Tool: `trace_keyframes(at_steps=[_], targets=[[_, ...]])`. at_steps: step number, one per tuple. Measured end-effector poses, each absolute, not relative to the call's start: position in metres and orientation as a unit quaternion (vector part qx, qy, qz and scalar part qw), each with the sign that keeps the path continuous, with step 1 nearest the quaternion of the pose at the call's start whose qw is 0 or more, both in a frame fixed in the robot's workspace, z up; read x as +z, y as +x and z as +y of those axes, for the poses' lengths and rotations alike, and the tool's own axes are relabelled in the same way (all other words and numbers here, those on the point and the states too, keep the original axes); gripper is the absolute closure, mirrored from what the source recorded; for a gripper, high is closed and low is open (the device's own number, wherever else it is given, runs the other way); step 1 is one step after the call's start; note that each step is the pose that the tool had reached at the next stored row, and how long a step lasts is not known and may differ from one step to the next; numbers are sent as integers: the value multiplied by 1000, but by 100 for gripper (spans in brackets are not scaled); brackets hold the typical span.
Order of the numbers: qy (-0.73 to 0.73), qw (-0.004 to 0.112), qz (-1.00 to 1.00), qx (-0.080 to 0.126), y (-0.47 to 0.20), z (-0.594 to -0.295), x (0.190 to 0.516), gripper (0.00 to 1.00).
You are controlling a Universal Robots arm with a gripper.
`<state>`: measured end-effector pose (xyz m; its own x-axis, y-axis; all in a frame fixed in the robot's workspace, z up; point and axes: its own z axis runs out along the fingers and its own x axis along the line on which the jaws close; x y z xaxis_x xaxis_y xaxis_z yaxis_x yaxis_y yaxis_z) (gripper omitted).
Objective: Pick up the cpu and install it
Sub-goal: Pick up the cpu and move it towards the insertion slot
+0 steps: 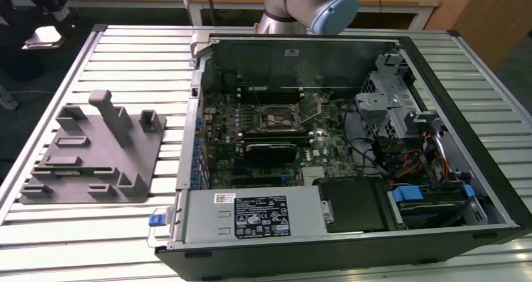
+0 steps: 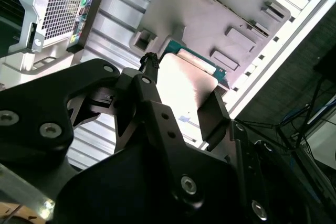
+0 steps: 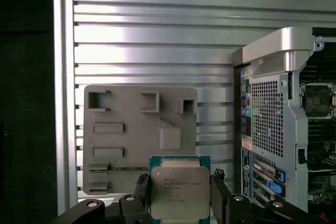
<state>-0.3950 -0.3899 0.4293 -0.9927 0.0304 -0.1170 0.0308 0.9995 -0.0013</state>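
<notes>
Gripper [image 3: 180, 199] clamped on the cpu [image 3: 180, 191] by two opposite edges, silver top showing in the first wrist view. Held aloft, grey parts fixture [image 1: 91, 164] and slatted table [image 1: 133, 64] beyond. Fixture at the exterior view's left of the open computer case [image 1: 291, 58].

Your robot's arm [image 1: 283, 11] is a smooth silver-grey tube in the exterior view, with a rounded joint housing closed by a pale blue cap [image 1: 334, 12]. In the second wrist view, your gripper [image 2: 181, 94] is matte black all over. Its broad, flat linkage plates [image 2: 68, 98] have rounded corners and are pinned with round silver screws [image 2: 51, 129]. A black bar with a row of small recessed holes [image 2: 167, 125] leads to each finger, and the fingers [image 2: 212, 113] end in flat, rectangular black pads. In the first wrist view, you see the same black links [image 3: 86, 211] dotted with shiny silver screw heads [image 3: 234, 199].
</notes>
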Motion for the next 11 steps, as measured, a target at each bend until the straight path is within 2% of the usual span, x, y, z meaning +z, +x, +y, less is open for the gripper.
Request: trace_keyframes(at_steps=[11], targets=[[15, 58, 998, -2, -377, -390, 429, 45]])
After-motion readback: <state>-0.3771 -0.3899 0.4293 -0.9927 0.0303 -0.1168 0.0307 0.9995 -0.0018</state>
